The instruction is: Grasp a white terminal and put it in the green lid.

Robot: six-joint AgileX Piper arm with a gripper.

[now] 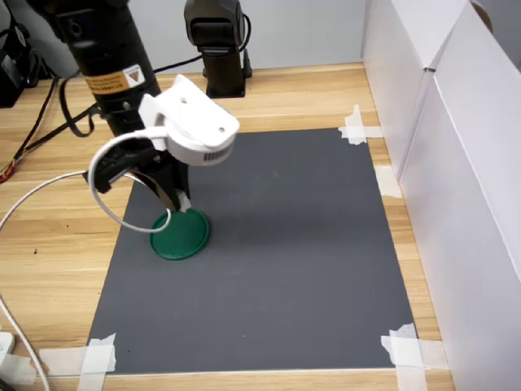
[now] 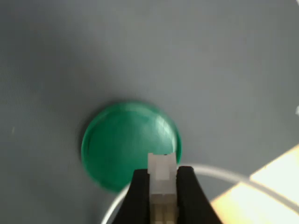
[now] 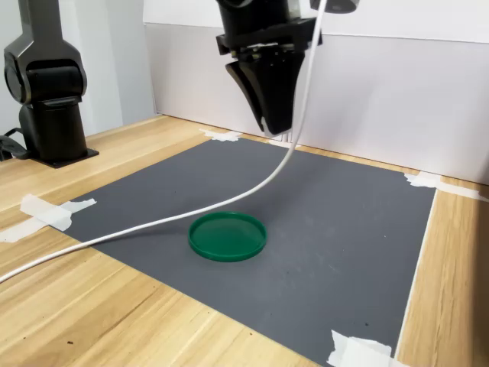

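Note:
The green lid lies flat on the dark grey mat, near the first exterior view's left edge of the mat. My gripper hangs in the air above the lid's rim, pointing down. Its black fingers are shut on the white terminal, a small whitish block that sticks out past the tips over the lid. In both exterior views the gripper is well above the mat, and the terminal shows as a small white block at the fingertips in the first.
A white cable loops from the arm down across the mat beside the lid. A black arm base stands on the wooden table behind the mat. White walls close off the first exterior view's right side. White tape holds the mat's corners.

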